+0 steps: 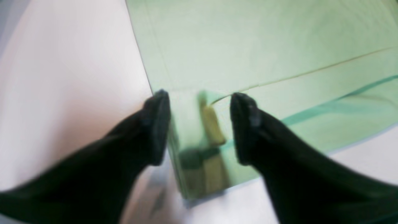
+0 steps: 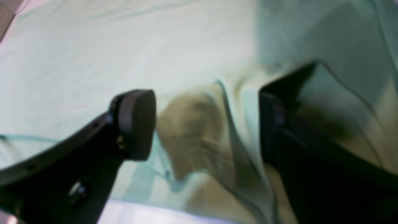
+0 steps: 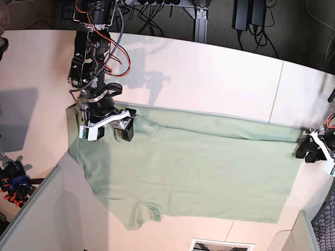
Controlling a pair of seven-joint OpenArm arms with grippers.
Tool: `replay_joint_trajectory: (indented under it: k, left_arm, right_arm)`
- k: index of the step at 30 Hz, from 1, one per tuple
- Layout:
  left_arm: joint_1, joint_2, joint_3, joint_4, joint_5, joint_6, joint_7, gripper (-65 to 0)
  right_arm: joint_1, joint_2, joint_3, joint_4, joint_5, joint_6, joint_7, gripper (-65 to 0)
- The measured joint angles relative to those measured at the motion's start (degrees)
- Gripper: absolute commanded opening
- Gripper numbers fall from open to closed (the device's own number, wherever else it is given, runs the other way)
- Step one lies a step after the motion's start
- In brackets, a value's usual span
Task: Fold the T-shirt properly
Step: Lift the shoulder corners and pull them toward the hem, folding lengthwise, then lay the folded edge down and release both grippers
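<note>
White worktop (image 3: 220, 78): T-shirt (image 3: 199, 172) spread flat, long axis across the base view. Right gripper (image 2: 206, 124) over its left end, fingers (image 2: 136, 124) wide apart astride a raised fold, gripping nothing. Left gripper (image 1: 200, 124) at the opposite corner, spread, empty.

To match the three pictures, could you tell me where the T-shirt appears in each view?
Left wrist: T-shirt fills the upper right, a corner between the open left gripper.
Right wrist: it fills the frame behind the open right gripper.
Base: spread mid-table.
Shared landmark: the shirt's edge against the table.
</note>
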Motion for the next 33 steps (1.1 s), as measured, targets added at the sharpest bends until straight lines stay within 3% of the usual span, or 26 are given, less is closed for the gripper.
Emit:
replay_joint_trajectory:
  k: [3, 5, 10, 14, 17, 21, 26, 31, 33]
  left_arm:
    - [0.02, 0.31, -2.84, 0.33, -6.64, -0.04, 11.28, -26.3]
    - [0.48, 0.63, -7.8, 0.76, -13.38, 0.02, 18.27, -26.4]
    - [3.3, -0.63, -20.83, 1.22, -27.43, 0.24, 24.37, -26.5]
    - [7.8, 0.2, -21.59, 1.18, -29.7, 0.24, 26.01, -26.5]
    - [11.91, 1.27, -21.55, 1.18, -31.89, 0.2, 25.88, -26.5]
    - [15.34, 2.51, -21.66, 1.18, -33.07, 0.33, 26.05, -26.5]
    - [16.76, 5.46, -21.77, 1.49, -34.77, 0.0, 23.91, -26.5]
    - [17.0, 7.08, -22.14, 1.79, -30.38, -0.66, 19.93, -26.5]
    - [16.35, 8.07, -22.16, 1.95, -27.02, 0.87, 17.94, -26.5]
  right_arm:
    - [-0.22, 0.0, 1.31, 2.93, 0.13, 0.11, -1.57, -20.6]
    - [-0.37, 0.02, 3.8, 6.23, 0.02, 0.11, -6.91, -20.6]
    - [-0.15, 0.02, 12.81, 11.89, 0.22, 0.17, -13.92, -20.5]
    - [-0.37, 0.02, 20.39, 11.04, 0.24, 0.11, -14.64, -20.5]
    - [-2.08, 0.02, 24.04, 10.64, 1.11, -1.92, -14.53, -20.5]
    - [-6.36, 0.0, 25.83, 9.18, 0.9, -6.05, -14.73, -20.5]
    - [-7.74, 0.04, 25.77, 4.11, 2.43, -6.25, -12.63, -20.5]
    - [-8.2, 0.35, 25.79, 2.4, 6.03, -5.66, -11.13, -20.5]
    - [-7.98, 0.35, 25.81, 2.32, 6.47, -5.68, -11.17, -20.5]
